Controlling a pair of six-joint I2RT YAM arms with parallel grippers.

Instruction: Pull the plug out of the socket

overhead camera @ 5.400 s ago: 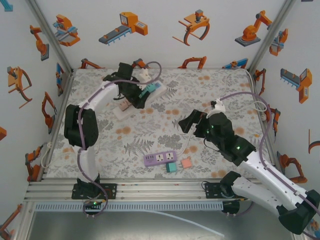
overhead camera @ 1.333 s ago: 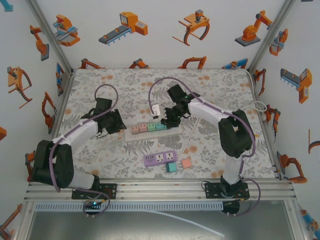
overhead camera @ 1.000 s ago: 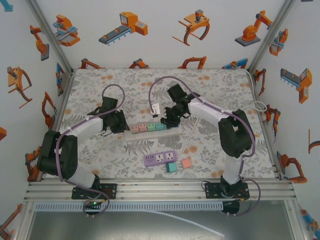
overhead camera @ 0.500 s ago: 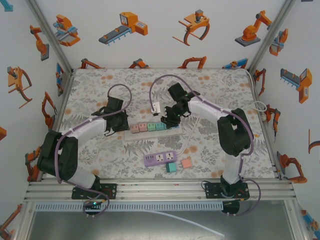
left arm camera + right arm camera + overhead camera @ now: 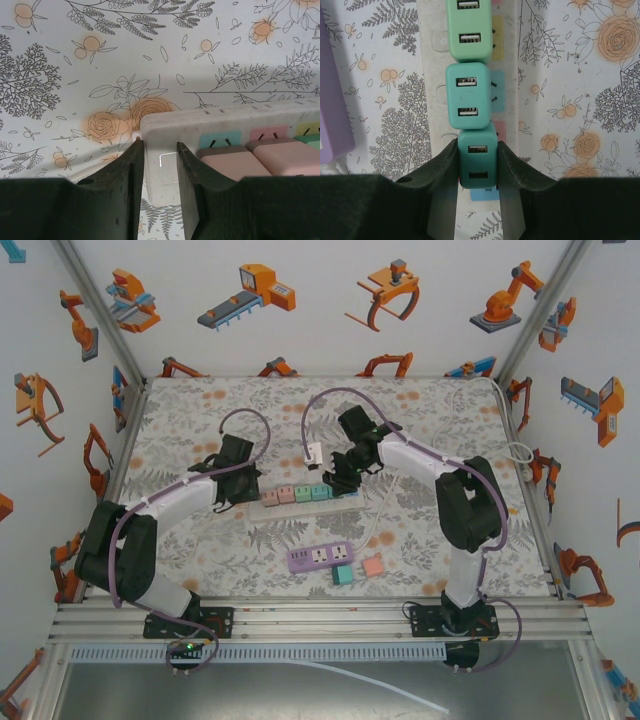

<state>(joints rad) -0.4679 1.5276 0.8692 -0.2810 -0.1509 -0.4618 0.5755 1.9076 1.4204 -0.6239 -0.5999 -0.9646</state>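
Top cam: the left arm (image 5: 180, 498) has slid in over the last second and now sits at the left end of the power strip (image 5: 296, 506). The right arm (image 5: 410, 455) hasn't budged.

Left wrist: left fingers (image 5: 125, 190) clenched over that end, pinning it, I'd guess.

Right wrist: right fingers (image 5: 445, 172) squeezing the teal plug (image 5: 477, 160), still seated in the strip. It's braced, so ready to pull.

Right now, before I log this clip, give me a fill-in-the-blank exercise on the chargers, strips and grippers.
1. The teal USB charger is held by the ___ gripper.
2. The left gripper is closed at the end of the ___ socket strip.
3. The second power strip, with nothing plugged in, is ___.
Missing words: right; white; purple.
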